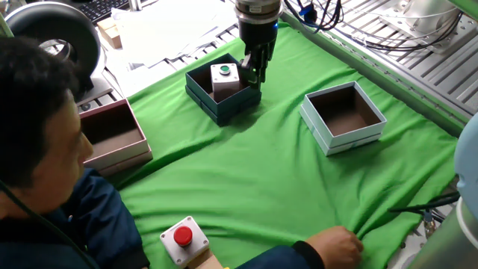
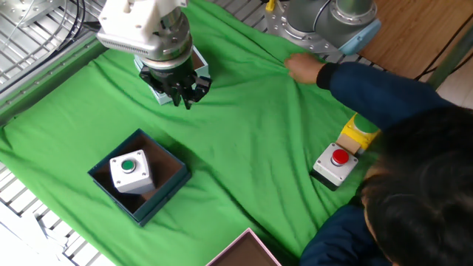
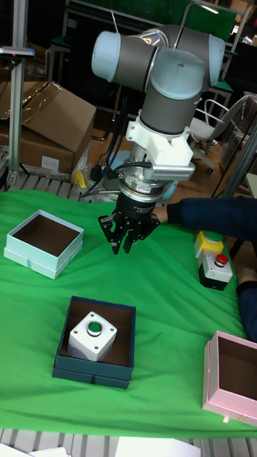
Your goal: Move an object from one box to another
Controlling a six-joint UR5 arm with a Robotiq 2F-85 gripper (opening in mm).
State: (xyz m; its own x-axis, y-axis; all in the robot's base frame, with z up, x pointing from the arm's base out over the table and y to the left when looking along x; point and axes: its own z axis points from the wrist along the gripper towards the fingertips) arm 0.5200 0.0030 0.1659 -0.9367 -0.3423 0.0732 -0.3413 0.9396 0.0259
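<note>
The grey cube with the green button (image 1: 224,78) (image 2: 131,171) (image 3: 91,335) stands upright inside the dark teal box (image 1: 224,109) (image 2: 167,199) (image 3: 93,375). My gripper (image 1: 254,72) (image 2: 180,94) (image 3: 127,240) hangs above the green cloth just beside that box, on the side toward the pale blue-white box (image 1: 317,128) (image 3: 32,261). Its fingers point down, are open and hold nothing. The pale box is brown inside and has nothing in it. In the other fixed view my gripper hides most of it, leaving one edge (image 2: 201,65) showing.
A pink box (image 1: 112,135) (image 3: 232,375) stands at one side of the cloth. A grey unit with a red button (image 1: 181,237) (image 2: 336,162) (image 3: 216,267) sits next to a yellow unit (image 2: 359,136). A person leans in; their hand (image 1: 337,244) (image 2: 303,69) rests on the cloth.
</note>
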